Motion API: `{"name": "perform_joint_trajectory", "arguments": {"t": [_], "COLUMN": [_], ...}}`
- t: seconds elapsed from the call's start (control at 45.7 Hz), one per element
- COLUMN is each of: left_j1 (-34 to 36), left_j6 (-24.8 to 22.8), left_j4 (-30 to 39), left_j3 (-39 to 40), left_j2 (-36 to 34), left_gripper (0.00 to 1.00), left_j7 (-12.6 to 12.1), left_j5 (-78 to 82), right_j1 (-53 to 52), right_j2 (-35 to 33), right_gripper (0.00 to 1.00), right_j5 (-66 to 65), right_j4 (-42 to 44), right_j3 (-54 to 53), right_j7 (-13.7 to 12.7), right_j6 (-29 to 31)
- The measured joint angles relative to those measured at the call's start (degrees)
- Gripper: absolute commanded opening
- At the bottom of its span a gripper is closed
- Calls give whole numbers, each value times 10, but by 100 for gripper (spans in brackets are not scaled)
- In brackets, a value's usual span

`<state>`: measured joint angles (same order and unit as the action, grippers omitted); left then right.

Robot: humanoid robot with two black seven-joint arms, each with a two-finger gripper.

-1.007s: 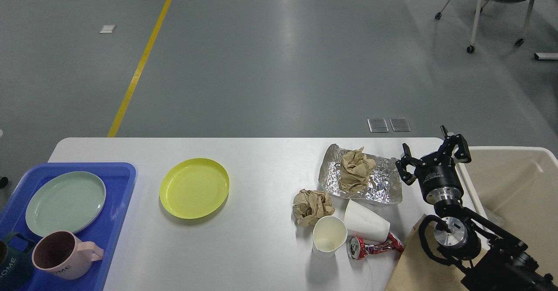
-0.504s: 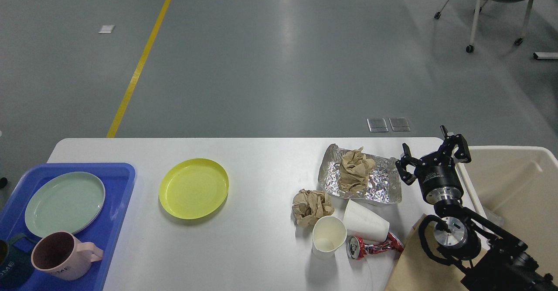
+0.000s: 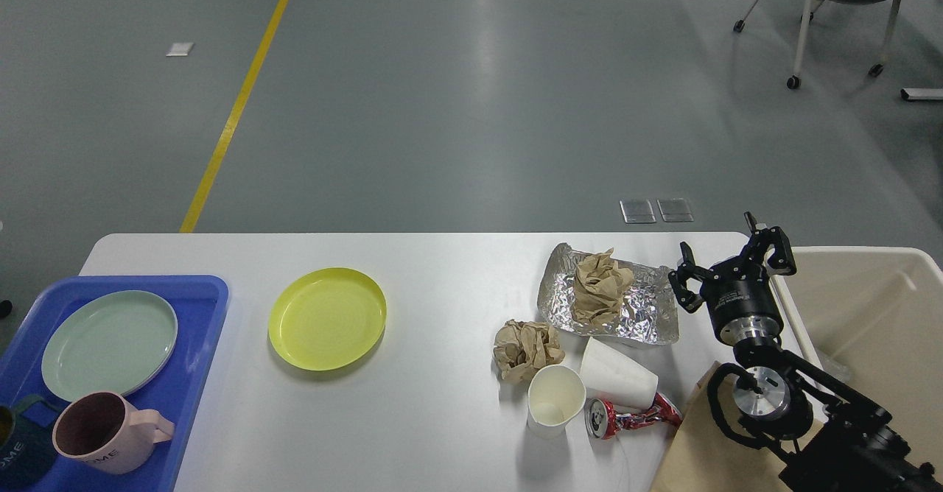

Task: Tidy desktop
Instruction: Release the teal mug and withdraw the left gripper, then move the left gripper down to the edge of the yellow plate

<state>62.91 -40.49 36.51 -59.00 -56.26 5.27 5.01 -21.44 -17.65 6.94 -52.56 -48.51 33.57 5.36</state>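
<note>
The white desktop fills the lower view. On it lie a yellow plate, a crumpled foil sheet with a brown paper ball on it, a second brown paper ball, an upright white paper cup, a tipped white cup and a crushed red can. My right gripper is open and empty, held above the desktop's right edge just right of the foil. My left gripper is out of view.
A blue tray at the left holds a pale green plate, a pink mug and a dark mug. A cream bin stands right of the desktop. Brown paper lies under my right arm.
</note>
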Motion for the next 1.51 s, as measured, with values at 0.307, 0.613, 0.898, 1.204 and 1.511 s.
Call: {"name": "perform_joint_trajectory", "arguments": {"t": [0.307, 0.613, 0.898, 1.204, 1.511], "left_j1": [277, 513, 765, 960, 963], "left_j6": [-29, -32, -32, -74, -127], "left_j4": [100, 224, 410, 552, 564], "left_j3": [-229, -377, -417, -349, -343], "left_j2": [44, 189, 370, 481, 487], "left_gripper": [95, 96, 96, 96, 96], "left_j7": [2, 0, 2, 8, 23], "left_j5": [-3, -17, -91, -153, -175], "right_j1": [0, 0, 0, 0, 0], "right_j2": [0, 0, 0, 0, 0], "right_gripper": [100, 100, 100, 100, 100], "right_j5": [0, 0, 0, 0, 0], "right_j4": [0, 0, 0, 0, 0], "right_j3": [0, 0, 0, 0, 0], "right_j7": [0, 0, 0, 0, 0], "right_j6": [0, 0, 0, 0, 0]}}
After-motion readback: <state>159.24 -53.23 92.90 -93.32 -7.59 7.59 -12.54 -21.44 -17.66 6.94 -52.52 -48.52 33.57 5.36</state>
